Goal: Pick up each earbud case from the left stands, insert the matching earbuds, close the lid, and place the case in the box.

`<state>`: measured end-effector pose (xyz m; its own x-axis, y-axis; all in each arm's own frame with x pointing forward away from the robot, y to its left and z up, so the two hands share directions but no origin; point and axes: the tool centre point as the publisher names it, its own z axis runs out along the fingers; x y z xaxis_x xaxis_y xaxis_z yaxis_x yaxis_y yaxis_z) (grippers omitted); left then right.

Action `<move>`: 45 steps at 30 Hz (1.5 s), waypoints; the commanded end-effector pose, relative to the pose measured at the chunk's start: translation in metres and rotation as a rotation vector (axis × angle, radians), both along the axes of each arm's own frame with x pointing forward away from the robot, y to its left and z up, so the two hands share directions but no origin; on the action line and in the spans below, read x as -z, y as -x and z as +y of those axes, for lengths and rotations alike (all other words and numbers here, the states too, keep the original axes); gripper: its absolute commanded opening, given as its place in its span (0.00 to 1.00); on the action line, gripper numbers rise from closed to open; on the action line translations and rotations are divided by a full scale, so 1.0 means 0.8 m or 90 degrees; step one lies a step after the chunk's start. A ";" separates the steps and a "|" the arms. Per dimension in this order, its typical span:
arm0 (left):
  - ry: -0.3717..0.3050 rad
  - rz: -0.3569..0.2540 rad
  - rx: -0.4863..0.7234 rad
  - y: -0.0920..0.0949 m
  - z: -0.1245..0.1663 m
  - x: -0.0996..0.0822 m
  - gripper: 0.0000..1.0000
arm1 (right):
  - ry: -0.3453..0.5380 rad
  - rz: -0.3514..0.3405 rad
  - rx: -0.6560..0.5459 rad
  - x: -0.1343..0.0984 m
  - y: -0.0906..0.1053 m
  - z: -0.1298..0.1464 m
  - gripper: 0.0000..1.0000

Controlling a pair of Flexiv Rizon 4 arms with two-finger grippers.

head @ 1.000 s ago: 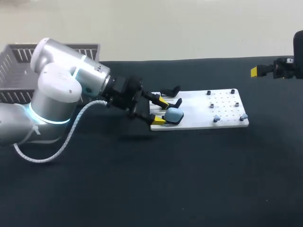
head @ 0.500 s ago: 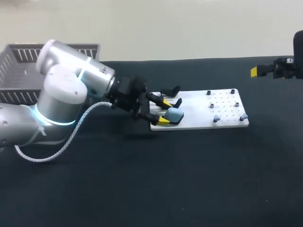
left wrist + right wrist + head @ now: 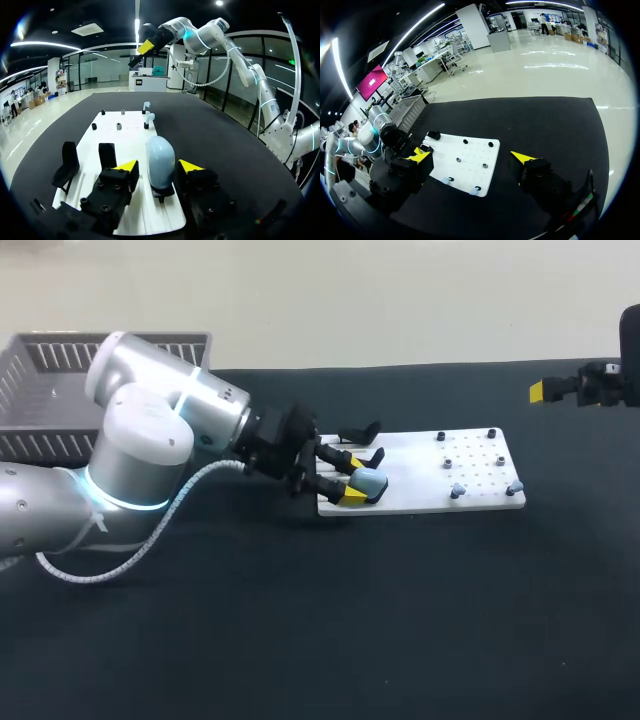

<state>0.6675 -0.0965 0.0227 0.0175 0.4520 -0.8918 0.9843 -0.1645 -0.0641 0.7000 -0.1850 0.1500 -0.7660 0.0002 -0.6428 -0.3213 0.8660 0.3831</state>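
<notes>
Robotics lab, plainly. Broad matte black desk [image 3: 400, 620], flat white drilled fixture board [image 3: 410, 475] with small pegs and black stands laid flat on it, grey slatted plastic crate [image 3: 40, 390] at the far left corner, bulky silver-white jointed robot arm [image 3: 150, 430] with a glowing cyan ring leaning in from the left.

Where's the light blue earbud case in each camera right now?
Head view: light blue earbud case at the white board's left end, between the left gripper's fingers.
Left wrist view: case between that gripper's fingers, on the board.
Right wrist view: cannot make it out.
Shared landmark: the white board.
</notes>
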 end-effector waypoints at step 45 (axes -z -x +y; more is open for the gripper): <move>0.174 -0.085 -0.039 0.028 0.006 -0.101 0.00 | 0.000 0.000 0.000 0.000 0.000 0.000 1.00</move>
<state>0.6516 -0.0945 0.1026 0.1211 0.2137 -0.9694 0.9844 -0.1517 0.0896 0.7000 -0.1851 0.1500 -0.7660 0.0002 -0.6428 -0.3213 0.8660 0.3831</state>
